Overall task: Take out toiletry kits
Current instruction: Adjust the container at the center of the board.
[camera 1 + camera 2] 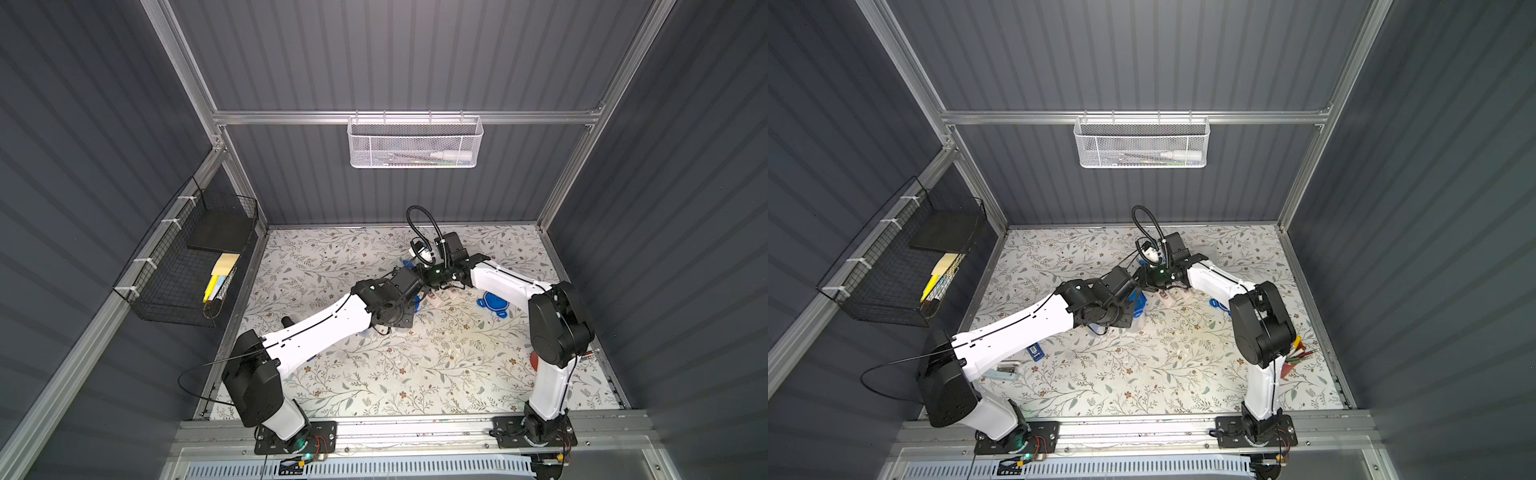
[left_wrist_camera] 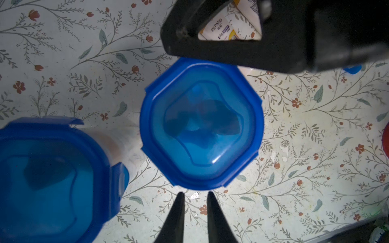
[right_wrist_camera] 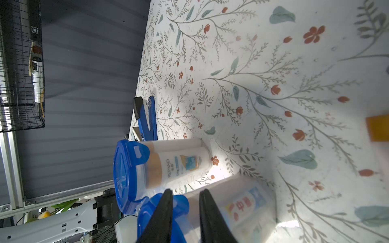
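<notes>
Two cream bottles [image 1: 432, 297] with tan caps lie loose on the table in both top views [image 1: 1165, 297]. Two clear jars stand beside them under blue clip lids. One jar [image 3: 168, 164] holds a cream bottle [image 3: 181, 164]. The nearer jar [image 3: 242, 208] holds a white-blue tube. My right gripper [image 3: 186, 193] has narrow jaws with that jar's lid clip [image 3: 181, 202] between them. From above, my left gripper [image 2: 195, 194] has its tips at the opposite rim of the same lid [image 2: 202, 124]. Only floor shows in their narrow gap, and any hold under the rim is hidden.
A loose blue lid [image 1: 494, 303] lies right of the bottles. A dark-blue flat gadget [image 1: 1036, 352] lies by the left arm. A blue stapler-like tool [image 3: 147, 117] sits near the left wall. A white mesh basket [image 1: 415, 143] and a black wire basket [image 1: 187, 257] hang on the walls.
</notes>
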`<action>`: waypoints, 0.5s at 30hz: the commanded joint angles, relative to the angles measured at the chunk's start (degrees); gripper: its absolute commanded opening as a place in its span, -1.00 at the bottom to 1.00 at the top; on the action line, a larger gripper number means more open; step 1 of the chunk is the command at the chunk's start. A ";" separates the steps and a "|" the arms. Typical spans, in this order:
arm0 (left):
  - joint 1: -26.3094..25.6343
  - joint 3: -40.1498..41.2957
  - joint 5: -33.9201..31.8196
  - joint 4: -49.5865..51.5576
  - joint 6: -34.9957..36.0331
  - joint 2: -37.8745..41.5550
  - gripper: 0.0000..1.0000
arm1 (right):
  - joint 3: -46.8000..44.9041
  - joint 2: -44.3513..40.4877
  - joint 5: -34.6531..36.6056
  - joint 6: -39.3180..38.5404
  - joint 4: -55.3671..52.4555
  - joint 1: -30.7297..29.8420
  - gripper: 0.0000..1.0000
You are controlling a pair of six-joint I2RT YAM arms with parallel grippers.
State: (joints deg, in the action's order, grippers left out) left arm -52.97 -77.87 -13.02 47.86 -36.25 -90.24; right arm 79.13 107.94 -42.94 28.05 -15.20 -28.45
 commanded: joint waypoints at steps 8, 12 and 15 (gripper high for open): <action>-0.32 0.13 -2.07 0.33 1.52 -1.39 -0.56 | -2.99 -4.59 5.28 -1.03 -5.20 -0.12 -0.53; -0.12 -0.65 -2.45 0.43 2.23 -2.37 -0.57 | -5.19 -5.72 6.14 -0.27 -5.46 -0.08 -0.54; 0.32 -1.17 -2.55 0.73 2.80 -3.01 -0.58 | -7.12 -6.63 6.17 0.18 -4.88 -0.12 -0.56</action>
State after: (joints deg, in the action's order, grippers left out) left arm -52.95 -77.87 -14.20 47.99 -34.96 -92.29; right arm 74.46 101.86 -38.37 28.08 -16.99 -28.40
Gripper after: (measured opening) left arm 0.211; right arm 0.224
